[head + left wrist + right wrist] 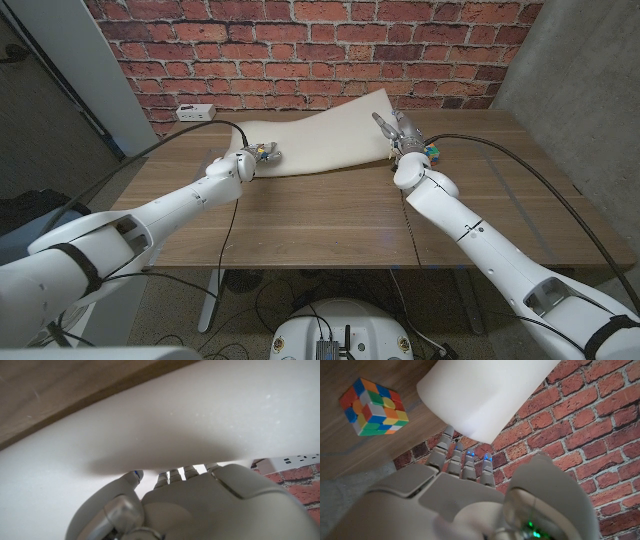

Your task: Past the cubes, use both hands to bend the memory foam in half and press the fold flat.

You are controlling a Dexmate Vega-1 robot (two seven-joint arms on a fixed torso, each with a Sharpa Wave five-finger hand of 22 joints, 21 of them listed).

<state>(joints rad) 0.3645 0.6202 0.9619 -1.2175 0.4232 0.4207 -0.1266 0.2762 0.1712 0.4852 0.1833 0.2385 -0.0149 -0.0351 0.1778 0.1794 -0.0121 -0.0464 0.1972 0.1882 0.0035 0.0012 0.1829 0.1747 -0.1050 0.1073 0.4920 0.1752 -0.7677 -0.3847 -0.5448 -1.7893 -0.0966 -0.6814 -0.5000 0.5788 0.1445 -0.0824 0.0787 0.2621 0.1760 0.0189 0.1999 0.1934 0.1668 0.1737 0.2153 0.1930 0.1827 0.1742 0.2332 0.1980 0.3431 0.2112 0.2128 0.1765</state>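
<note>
A white rectangular sheet of memory foam (328, 133) lay at the far middle of the wooden table (330, 215), its right far corner lifted off the surface toward the red brick wall (300, 40). The left hand (258, 156) was at the foam's near left corner; in the left wrist view its fingers (134, 476) rested on top of the foam, though whether they actually grasped it could not be told. The right hand (403, 135) stood at the foam's right edge, its fingers (462, 462) extended up against the curled foam (485, 392); a firm grasp could not be confirmed. A multicoloured puzzle cube (432, 154) sat on the table just right of the right hand. A white power strip (195, 111) lay at the far left of the table.
</note>
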